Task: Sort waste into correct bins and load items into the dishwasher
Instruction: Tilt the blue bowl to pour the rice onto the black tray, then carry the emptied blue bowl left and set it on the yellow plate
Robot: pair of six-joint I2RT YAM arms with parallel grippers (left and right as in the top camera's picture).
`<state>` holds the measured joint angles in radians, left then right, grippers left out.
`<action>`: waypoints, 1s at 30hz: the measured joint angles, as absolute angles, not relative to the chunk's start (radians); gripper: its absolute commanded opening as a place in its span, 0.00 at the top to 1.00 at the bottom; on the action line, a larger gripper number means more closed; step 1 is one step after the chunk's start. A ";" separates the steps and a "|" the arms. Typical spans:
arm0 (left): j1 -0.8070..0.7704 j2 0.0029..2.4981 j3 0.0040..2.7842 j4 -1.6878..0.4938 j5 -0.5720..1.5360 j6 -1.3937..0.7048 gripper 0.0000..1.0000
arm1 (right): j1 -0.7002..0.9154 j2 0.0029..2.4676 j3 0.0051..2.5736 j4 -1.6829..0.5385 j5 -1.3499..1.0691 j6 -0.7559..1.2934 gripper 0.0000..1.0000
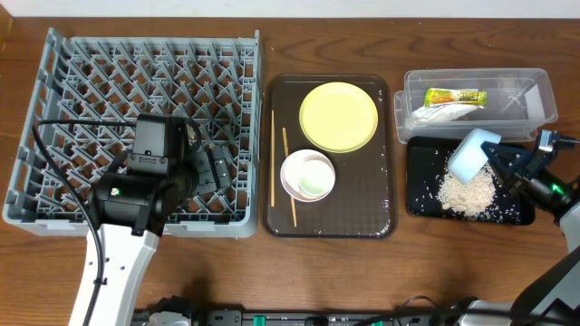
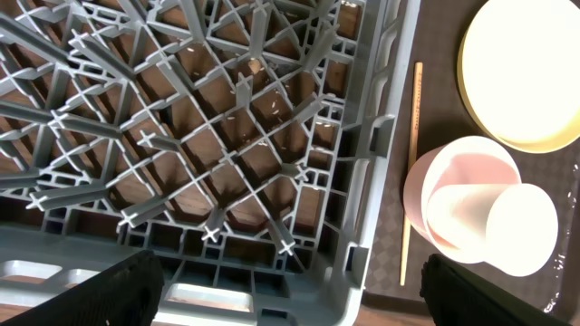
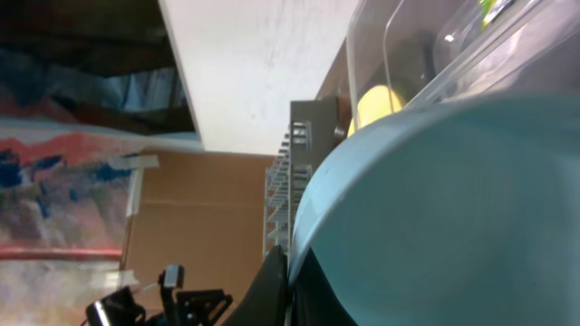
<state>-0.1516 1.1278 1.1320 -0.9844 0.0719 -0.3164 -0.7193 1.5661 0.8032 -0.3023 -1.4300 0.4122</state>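
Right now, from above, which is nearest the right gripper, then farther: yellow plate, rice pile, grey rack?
From the right gripper, holding the blue bowl, overhead view:
1. Rice pile, just beside it on the black tray.
2. Yellow plate, mid-table on the brown tray.
3. Grey rack, far left end.

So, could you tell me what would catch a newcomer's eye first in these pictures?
Probably the light blue bowl, tipped in the right gripper over the black tray at right, where rice lies heaped. Then the big grey dish rack at left, the open left gripper above it, and the yellow plate on the brown tray between.
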 measured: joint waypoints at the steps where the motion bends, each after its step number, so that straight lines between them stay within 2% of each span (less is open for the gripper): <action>1: -0.152 1.128 1.132 -0.984 0.072 -0.316 0.06 | -0.719 1.566 0.804 -0.318 -1.431 0.418 0.99; 6: -0.152 1.128 1.132 -0.985 0.072 -0.316 0.06 | -0.715 1.566 0.804 -0.295 -1.474 0.411 0.99; 22: -0.152 1.128 1.132 -0.984 0.072 -0.316 0.06 | -0.625 1.566 0.804 -0.329 -1.316 0.476 0.99; 30: -0.152 1.128 1.132 -0.984 0.072 -0.316 0.06 | -0.523 1.467 0.865 -0.537 -1.165 0.501 0.99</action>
